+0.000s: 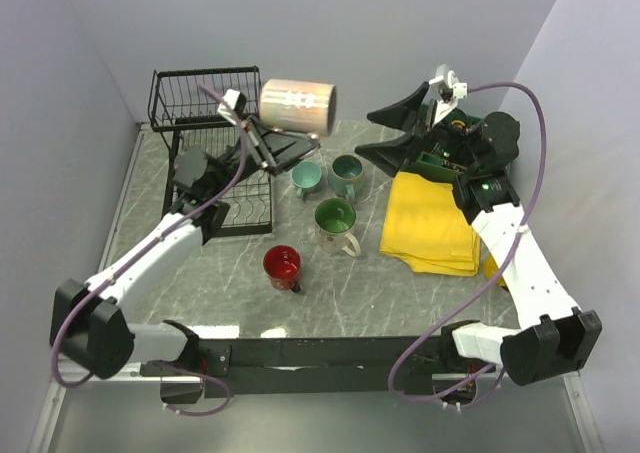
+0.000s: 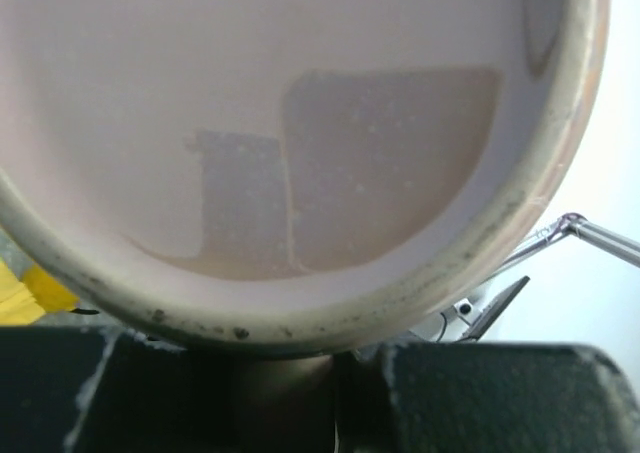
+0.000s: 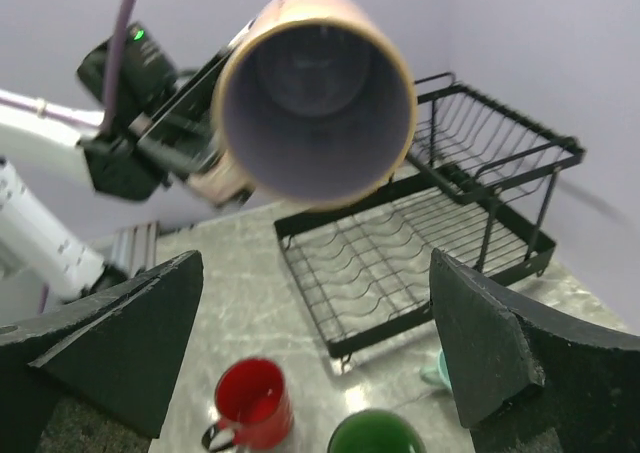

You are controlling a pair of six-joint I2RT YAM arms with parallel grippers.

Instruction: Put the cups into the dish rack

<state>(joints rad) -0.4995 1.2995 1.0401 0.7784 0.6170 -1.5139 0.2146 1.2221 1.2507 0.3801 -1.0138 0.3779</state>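
- The left gripper (image 2: 335,383) pinches the beige mug (image 1: 298,106), holding it on its side in the air just beside the rack (image 1: 185,98), well above the upper basket
- The grip seems to be on the handle
- The right gripper (image 3: 315,348) is spread wide and empty, facing the mug's open mouth
- A pinch that small on a heavy, sideways mug could let it swivel or slip; it would drop toward the teal mugs (image 1: 307,178) or the wire base and chip
- On the way in, its rim may catch the basket's top wire
- The right fingers sit near enough to knock it
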